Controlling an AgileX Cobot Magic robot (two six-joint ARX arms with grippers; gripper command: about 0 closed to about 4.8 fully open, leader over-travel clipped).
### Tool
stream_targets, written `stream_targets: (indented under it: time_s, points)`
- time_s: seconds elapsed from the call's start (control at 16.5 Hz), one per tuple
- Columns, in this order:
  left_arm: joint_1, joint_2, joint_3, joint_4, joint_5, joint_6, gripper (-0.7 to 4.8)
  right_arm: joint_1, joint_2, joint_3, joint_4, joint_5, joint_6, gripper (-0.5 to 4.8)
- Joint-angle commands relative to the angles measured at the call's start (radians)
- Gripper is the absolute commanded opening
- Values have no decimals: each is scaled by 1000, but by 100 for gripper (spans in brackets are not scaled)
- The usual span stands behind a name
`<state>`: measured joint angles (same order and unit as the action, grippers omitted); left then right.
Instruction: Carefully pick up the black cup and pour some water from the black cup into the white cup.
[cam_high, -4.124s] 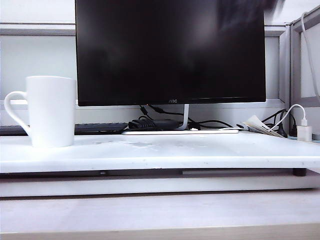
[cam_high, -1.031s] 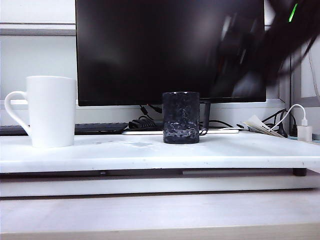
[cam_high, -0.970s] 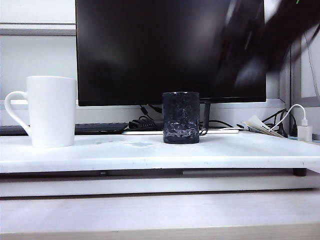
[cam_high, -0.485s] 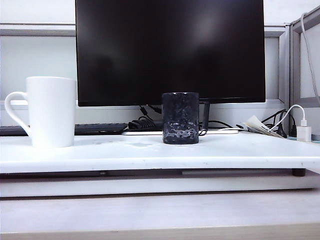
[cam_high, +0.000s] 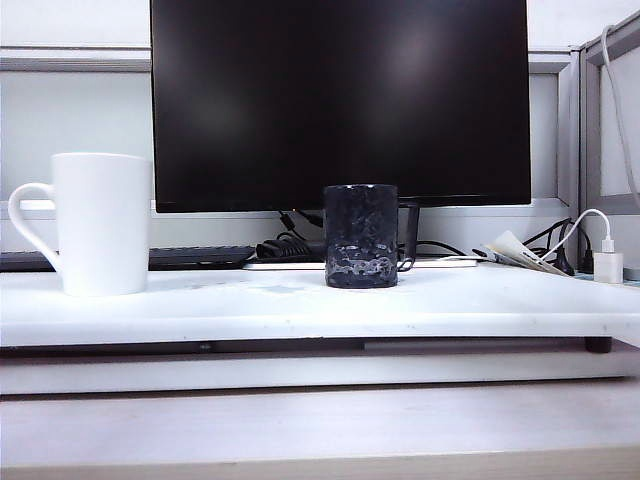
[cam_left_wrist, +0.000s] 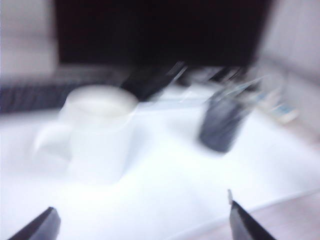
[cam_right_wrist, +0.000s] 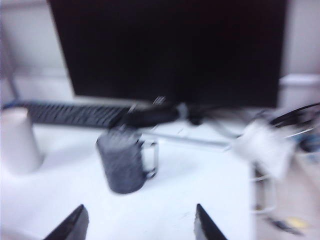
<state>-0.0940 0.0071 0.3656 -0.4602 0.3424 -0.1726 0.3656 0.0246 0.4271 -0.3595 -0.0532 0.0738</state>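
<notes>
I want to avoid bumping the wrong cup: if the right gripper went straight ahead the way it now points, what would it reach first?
Probably the black cup: in the blurred right wrist view it stands ahead of the open right gripper, slightly off the midline, with bare table between. Depth is unclear.

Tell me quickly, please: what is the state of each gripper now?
Left gripper: open, holding nothing, back from the tall matte white cup.
Right gripper: open, holding nothing, back from the short dark bumpy glass cup.
</notes>
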Motion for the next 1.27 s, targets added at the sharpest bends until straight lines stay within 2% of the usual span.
stream_targets:
  time_s: [0.06,0.18,0.42,0.49,0.67,0.73,0.79,0.85,1.03,1.09,1.15,1.27]
  points:
    - [2,0,-125,124,-54,-2,479,0,10,-163,272,-12,3,274]
    - [2,0,-208,164,-115,-9,479,-1,9,-288,365,-2,3,274]
    - [2,0,-266,164,-236,-12,479,-1,9,-422,357,15,4,266]
    - [2,0,-287,167,-254,-12,479,0,9,-422,298,74,3,225]
    - [2,0,-324,182,-283,-12,479,-2,9,-422,281,277,3,197]
    - [2,2,-325,187,-318,-11,396,-3,9,-422,281,351,3,107]
    - [2,1,-325,190,-339,-11,138,-13,9,-422,280,376,3,6]
    - [2,1,-332,209,-347,-8,6,-34,9,-422,280,368,0,-1]
    - [2,1,-348,277,-377,61,-6,-131,9,-422,282,342,-44,-1]
    - [2,1,-349,300,-414,107,-6,-190,8,-422,285,285,-44,-1]
    - [2,1,-349,322,-411,109,-6,-268,8,-422,295,161,-23,-1]
    - [1,0,-349,326,-372,44,-4,-361,8,-422,304,13,-13,0]
